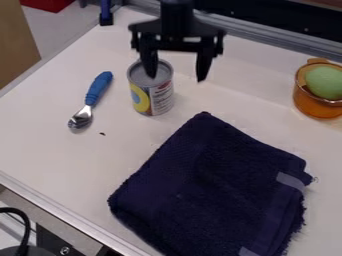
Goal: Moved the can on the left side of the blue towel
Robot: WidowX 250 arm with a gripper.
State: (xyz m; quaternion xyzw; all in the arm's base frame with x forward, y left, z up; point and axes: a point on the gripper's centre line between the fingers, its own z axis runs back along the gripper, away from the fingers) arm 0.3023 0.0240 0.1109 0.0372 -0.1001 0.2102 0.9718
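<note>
- Folded dark blue terry towel point(214, 185) lies flat at the near side of the white tabletop point(50, 145); it seems to be the landmark, laid there to be measured against rather than handled.
- At eleven o'clock from the towel's middle stands the small metal can point(152, 90) with a yellow and white label, upright and apart from the cloth. Standing on its base, it offers straight walls to grip.
- Above the can's rim, slightly toward two o'clock, hangs the black two-finger gripper point(177, 77), jaws spread and pinching nothing. One finger overlaps the can's top in view; whether it touches, I cannot tell. Such a gap suits straddling the can or having let it go.
- A blue-handled metal spoon point(99, 89) lies at nine o'clock from the can, its bowl toward seven, probably just clutter to avoid.
- At one o'clock from the towel, a translucent orange cup point(318, 109) holds a rounded green object point(325, 82), which it likely keeps from rolling.
- If the can needs to sit nearer nine o'clock of the towel, the fingers should bracket it evenly; a one-sided push could tip it.
</note>
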